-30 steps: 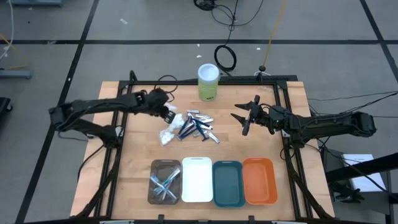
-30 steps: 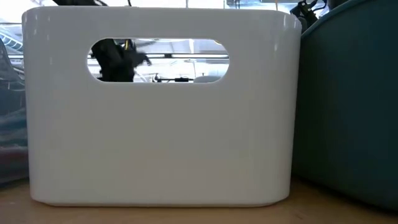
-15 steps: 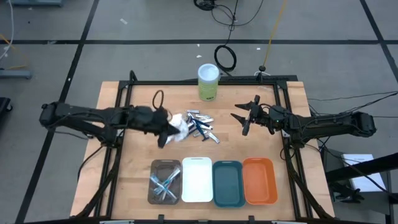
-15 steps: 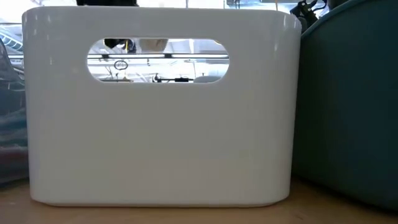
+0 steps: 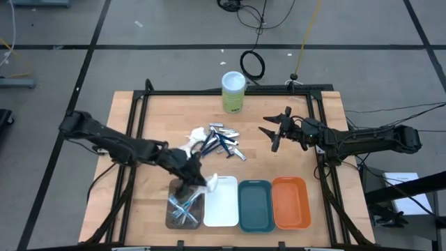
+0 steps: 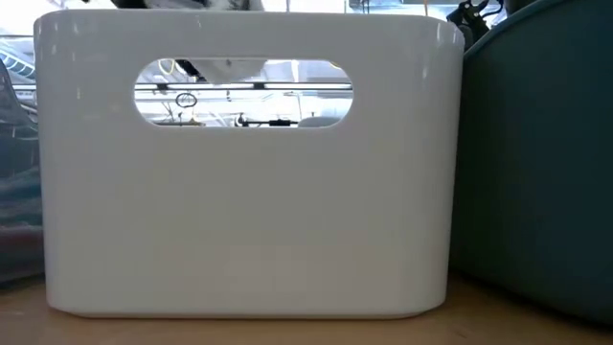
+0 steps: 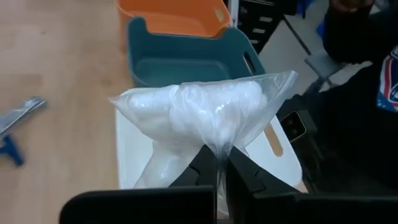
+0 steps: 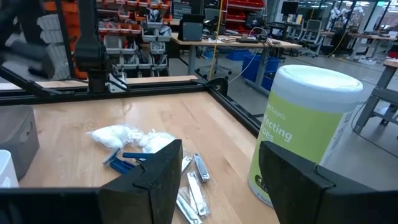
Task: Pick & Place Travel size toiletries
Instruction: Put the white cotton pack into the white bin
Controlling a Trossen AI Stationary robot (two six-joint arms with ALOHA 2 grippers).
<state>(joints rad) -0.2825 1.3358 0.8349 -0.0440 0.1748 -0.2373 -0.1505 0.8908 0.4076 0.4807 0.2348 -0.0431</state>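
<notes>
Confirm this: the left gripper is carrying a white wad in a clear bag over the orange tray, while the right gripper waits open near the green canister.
Not quite. The left gripper holds the bagged white wad over the white tray, not the orange tray, as the high and left wrist views show. The right gripper does wait open near the green canister.

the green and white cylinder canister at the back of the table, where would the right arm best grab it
Probably around the middle of the tall green-and-white cylindrical canister, coming in level from its right, where the right gripper waits with jaws open. It stands upright with a round, smooth wall and a flat white lid, so a side pinch across its width suits it better than a top grasp. The pile of small toiletries lies clear in front.
</notes>
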